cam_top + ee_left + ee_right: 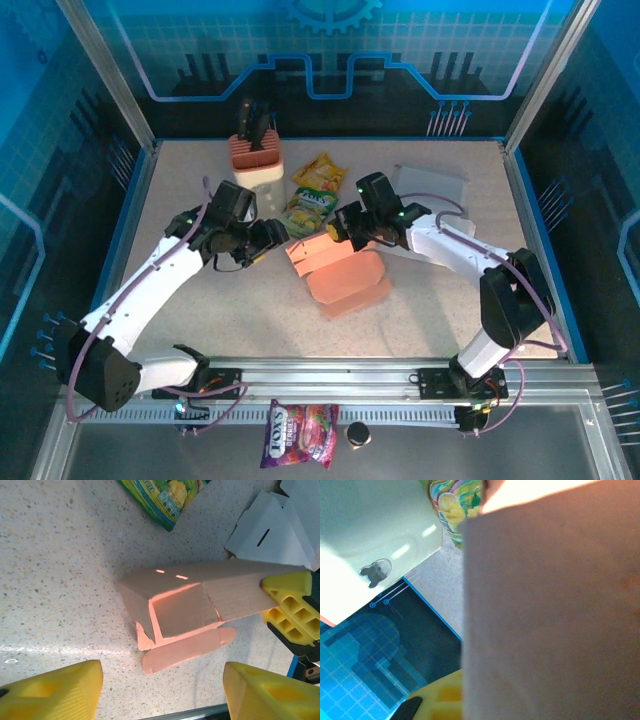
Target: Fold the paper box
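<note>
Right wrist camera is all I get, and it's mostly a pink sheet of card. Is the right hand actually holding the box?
Observer: It looks so. In the left wrist camera, the right hand pinches the far end of the box.
Operator: Where's the left hand?
Observer: The left hand is open, just short of the end of the box facing it, not touching.
Operator: Is that end closed?
Observer: Not fully. One flap sticks out flat on the table.
</note>
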`<state>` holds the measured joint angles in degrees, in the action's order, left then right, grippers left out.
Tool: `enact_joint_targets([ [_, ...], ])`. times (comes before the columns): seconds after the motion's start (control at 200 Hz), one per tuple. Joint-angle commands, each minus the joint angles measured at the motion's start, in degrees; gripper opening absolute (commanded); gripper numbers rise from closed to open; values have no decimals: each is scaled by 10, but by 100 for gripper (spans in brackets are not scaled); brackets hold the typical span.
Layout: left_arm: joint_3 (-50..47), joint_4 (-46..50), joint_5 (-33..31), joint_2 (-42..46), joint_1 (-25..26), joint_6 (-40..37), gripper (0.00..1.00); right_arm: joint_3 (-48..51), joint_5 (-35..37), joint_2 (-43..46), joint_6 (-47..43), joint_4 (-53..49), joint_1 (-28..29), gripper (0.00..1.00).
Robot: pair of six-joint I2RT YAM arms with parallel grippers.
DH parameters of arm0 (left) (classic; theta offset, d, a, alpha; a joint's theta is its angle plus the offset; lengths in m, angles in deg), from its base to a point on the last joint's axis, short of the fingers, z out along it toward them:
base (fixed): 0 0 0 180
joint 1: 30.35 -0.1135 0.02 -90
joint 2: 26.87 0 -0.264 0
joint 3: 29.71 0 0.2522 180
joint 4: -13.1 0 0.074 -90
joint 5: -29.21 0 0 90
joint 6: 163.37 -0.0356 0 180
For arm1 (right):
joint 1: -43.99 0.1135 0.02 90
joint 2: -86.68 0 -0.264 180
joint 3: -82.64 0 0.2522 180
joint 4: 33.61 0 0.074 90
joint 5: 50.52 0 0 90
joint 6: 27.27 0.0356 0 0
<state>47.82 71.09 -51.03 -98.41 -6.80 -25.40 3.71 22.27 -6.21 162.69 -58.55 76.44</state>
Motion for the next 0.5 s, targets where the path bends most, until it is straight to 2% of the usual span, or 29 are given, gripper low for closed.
enact_joint_targets([
  [0.0,-9,-38,22,-7,13,3,65,27,-12,-4,-36,96,-9,0],
  [0.285,-30,-45,13,-20,21,-9,65,114,-9,-8,-67,302,-7,0],
  [0.495,-41,-64,16,-28,20,-26,64,140,-21,-26,-103,382,-11,0],
])
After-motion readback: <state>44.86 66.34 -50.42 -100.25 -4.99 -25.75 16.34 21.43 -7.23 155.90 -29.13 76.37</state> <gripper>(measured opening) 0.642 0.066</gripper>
